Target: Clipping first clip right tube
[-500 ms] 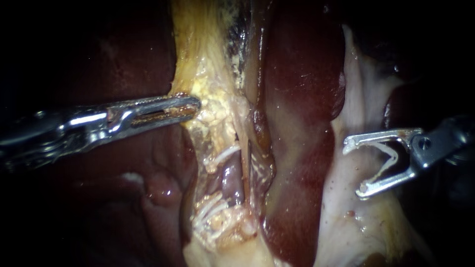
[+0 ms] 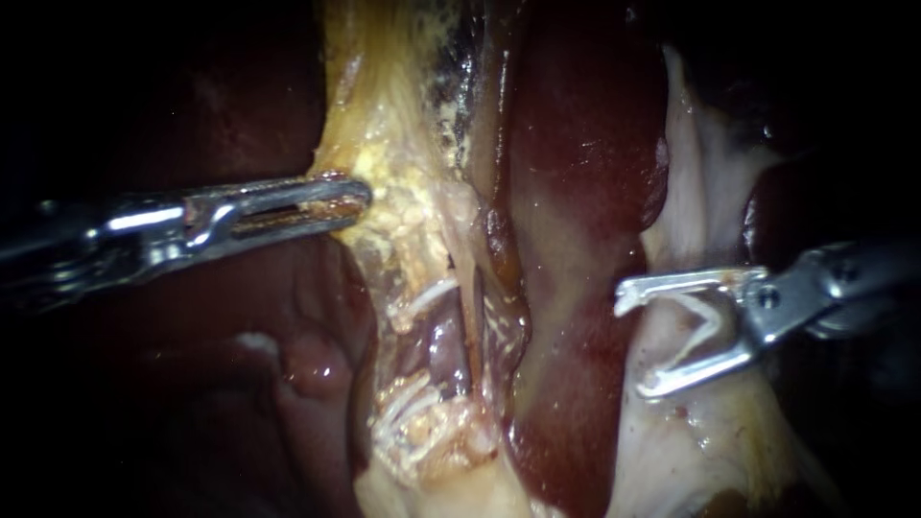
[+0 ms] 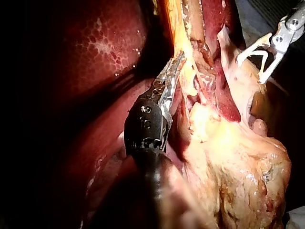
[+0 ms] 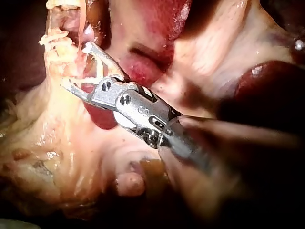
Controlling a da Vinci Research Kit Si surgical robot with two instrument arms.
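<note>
Farthest to the left of the right tube, our left instrument [image 2: 363,198] has its jaws clenched on the edge of the yellow fatty tissue [image 2: 403,144], a little above the tube's upper end. The endoscope shows this grip side-on. The left wrist view looks along the shaft [image 3: 175,63] and shows more: a thin strip of that tissue is pinched between the jaws, and a large lump of yellow fat [image 3: 238,157] lies beside the instrument. The right tube [image 2: 473,321] is a thin tan strand standing upright in the opened window, well apart from both instruments, and a purplish tube [image 2: 446,350] lies just beside it on its left. Only the endoscope shows these two as separate. Right of the tube runs a dark red band of liver [image 2: 576,173], then pale tissue [image 2: 691,192]. Over that pale tissue, across the liver from the tube, our right instrument [image 2: 633,343] points its tips toward the tube. Its jaws stand wide apart and carry a pale open clip [image 2: 705,331], one leg against each jaw, and the clip is not yet on the tube. The right wrist view [image 4: 76,64] shows frayed pale strands [image 4: 55,38] ahead of the tips, though we cannot tell from it how near they are
</note>
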